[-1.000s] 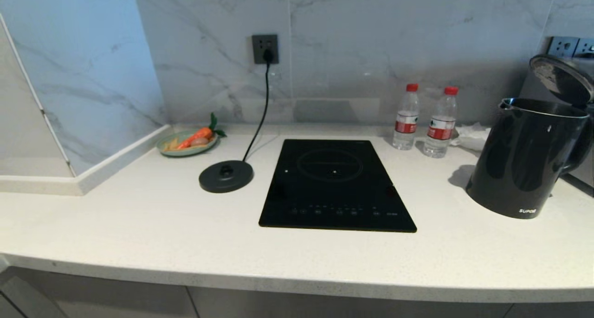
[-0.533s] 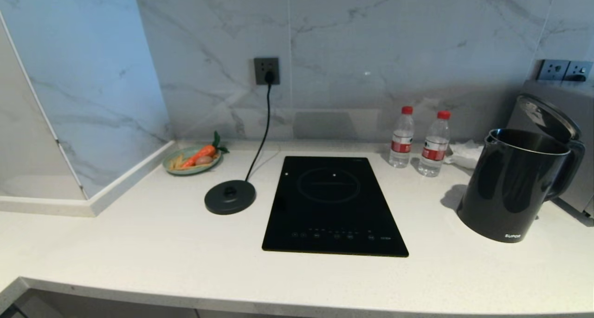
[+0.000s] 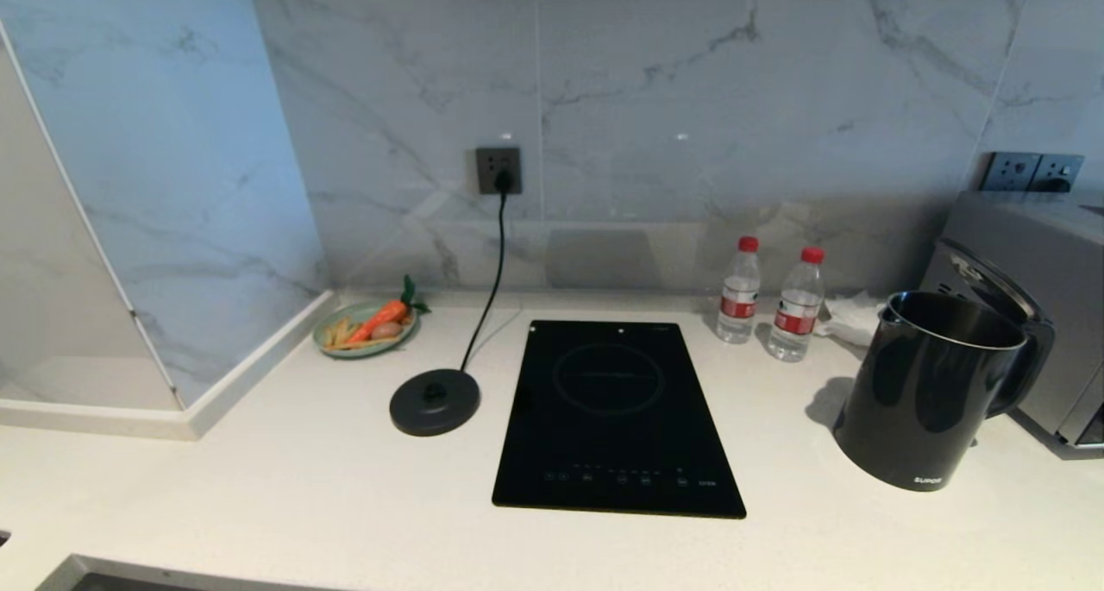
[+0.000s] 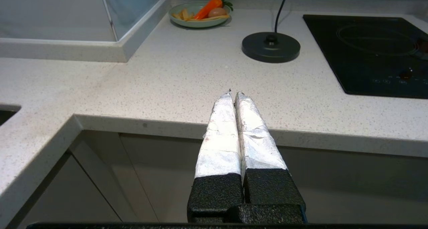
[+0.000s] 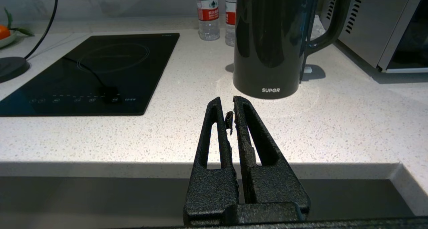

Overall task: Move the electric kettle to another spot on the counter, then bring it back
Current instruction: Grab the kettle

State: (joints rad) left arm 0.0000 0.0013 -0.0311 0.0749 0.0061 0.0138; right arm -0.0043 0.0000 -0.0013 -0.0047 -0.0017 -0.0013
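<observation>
The electric kettle [image 3: 936,392] stands lid-open on the counter [image 3: 302,496] right of the cooktop [image 3: 617,414], both left gripper [image 4: 234,95] and right gripper [image 5: 229,103] clenched empty before it

One kettle [image 3: 931,392], two water bottles [image 3: 738,290] [image 3: 795,303], one base disc [image 3: 435,402], one cooktop [image 3: 616,416].

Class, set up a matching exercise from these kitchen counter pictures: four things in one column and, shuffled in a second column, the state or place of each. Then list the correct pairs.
Things
1. electric kettle
2. kettle base disc
3. water bottles
4. left gripper

States or places
A. bare, cord plugged into the wall socket
B. lid open, right of the cooktop
C. shut, over the counter's front edge
D. standing by the back wall

Pairs: 1-B, 2-A, 3-D, 4-C
</observation>
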